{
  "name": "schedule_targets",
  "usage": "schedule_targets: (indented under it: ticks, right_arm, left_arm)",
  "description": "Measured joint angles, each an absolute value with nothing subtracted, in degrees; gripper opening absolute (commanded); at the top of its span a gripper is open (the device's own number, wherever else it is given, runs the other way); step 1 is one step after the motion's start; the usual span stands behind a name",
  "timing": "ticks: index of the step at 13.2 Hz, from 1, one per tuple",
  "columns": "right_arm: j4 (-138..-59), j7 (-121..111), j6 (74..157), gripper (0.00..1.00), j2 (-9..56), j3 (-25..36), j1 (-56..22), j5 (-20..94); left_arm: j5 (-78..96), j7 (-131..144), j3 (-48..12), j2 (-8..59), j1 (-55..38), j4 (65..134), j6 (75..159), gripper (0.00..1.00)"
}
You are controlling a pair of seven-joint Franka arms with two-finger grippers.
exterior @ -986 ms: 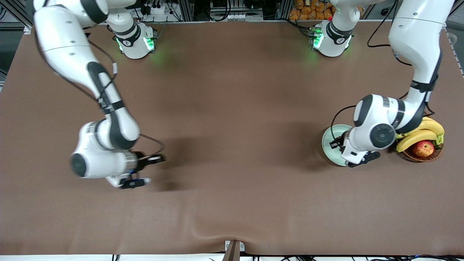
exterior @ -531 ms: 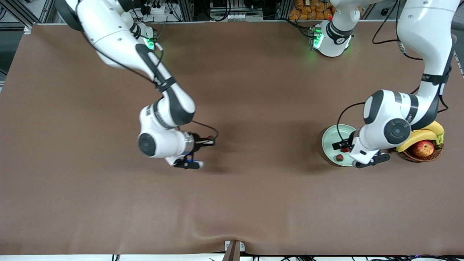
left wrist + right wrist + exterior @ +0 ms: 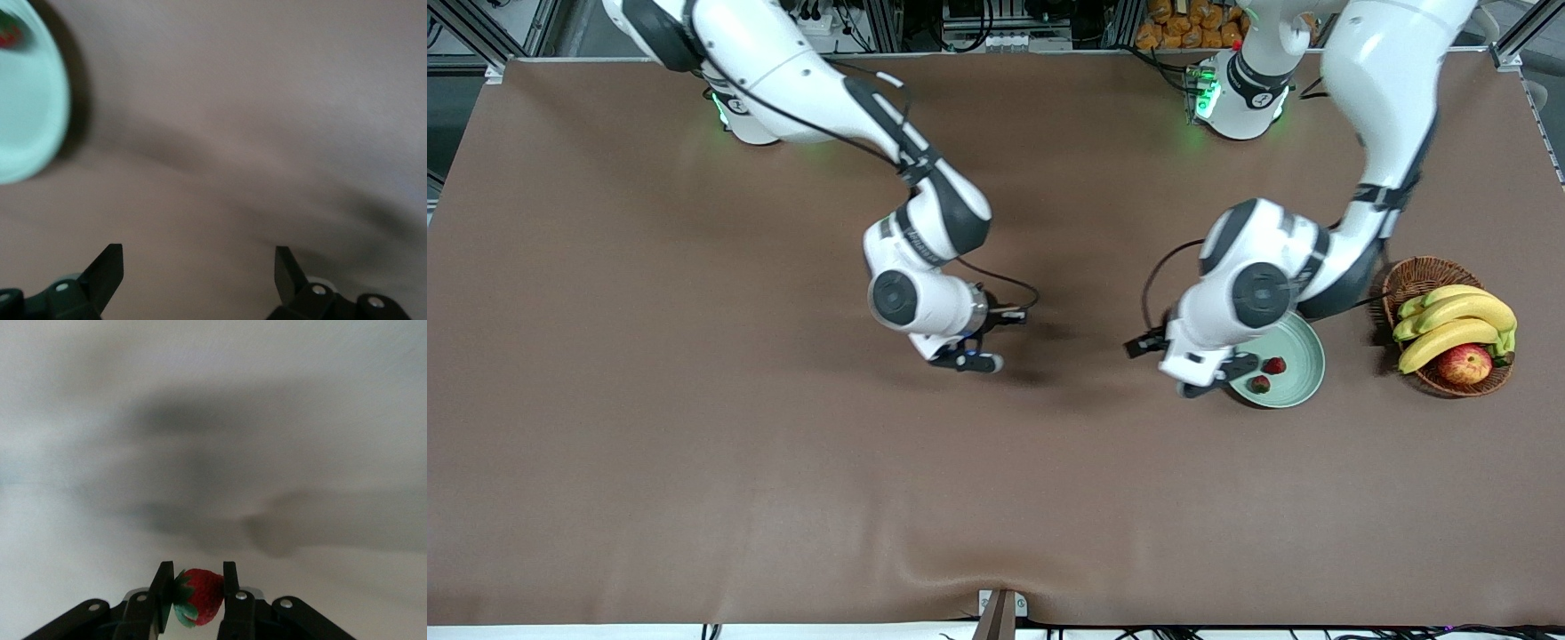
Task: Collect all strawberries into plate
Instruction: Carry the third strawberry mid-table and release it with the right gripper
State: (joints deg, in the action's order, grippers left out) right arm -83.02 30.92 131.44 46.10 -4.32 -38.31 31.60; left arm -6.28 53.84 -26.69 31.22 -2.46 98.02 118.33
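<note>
The pale mint-green plate (image 3: 1303, 348) lies toward the left arm's end of the table. Two strawberries (image 3: 1274, 364) (image 3: 1260, 384) rest in it. My left gripper (image 3: 1183, 366) is open and empty, over the brown cloth just beside the plate, toward the table's middle. In the left wrist view its gripper (image 3: 199, 267) shows wide apart, with the plate's rim (image 3: 40, 113) and one strawberry (image 3: 8, 33) at the edge. My right gripper (image 3: 1016, 314) is over the table's middle. In the right wrist view it (image 3: 195, 587) is shut on the third strawberry (image 3: 203, 593).
A brown wicker basket (image 3: 1414, 276) with bananas (image 3: 1458, 322) and a red-yellow apple (image 3: 1464, 363) stands beside the plate, at the left arm's end. The brown cloth (image 3: 783, 462) has a small ridge near the front edge.
My right arm has swung from its own end to the table's middle with the strawberry. My left gripper has moved off the plate toward the middle, uncovering the two berries.
</note>
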Motion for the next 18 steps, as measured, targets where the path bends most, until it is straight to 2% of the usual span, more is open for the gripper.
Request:
schedule_targets:
  ticks: [1,2,3,7,11,15,18]
  right_arm:
    - [-83.2,31.6,133.2,0.68,46.9,-4.2,-39.4,31.6]
    - [-83.3,32.0,133.9,0.9,47.6,-4.2,-40.0,31.6]
    - [-83.3,32.1,134.1,1.0,47.9,-4.0,-40.0,31.6]
    - [-82.9,32.1,132.4,1.0,47.0,-2.7,-37.1,31.6]
    - [-81.8,31.6,119.7,1.0,39.8,-2.2,-28.1,30.3]
    - [-81.6,31.2,105.4,1.0,29.5,-2.2,-20.6,16.6]
    - [-81.7,30.5,98.9,1.0,23.9,-2.2,-17.6,11.8]
  left_arm:
    - [-6.3,54.6,-26.7,32.4,-3.4,97.2,118.3,1.0]
    - [-6.3,54.8,-26.7,33.4,-4.1,96.7,118.4,1.0]
    - [-6.3,54.8,-26.7,34.0,-4.6,96.4,118.4,1.0]
    - [-6.3,54.8,-26.7,34.7,-5.9,96.0,119.2,1.0]
    - [-6.3,58.0,-26.7,35.3,-7.4,96.0,120.3,1.0]
    - [-6.3,64.3,-26.6,38.2,-11.8,96.0,124.9,1.0]
    - [-6.3,65.4,-26.3,40.2,-12.2,96.0,127.5,1.0]
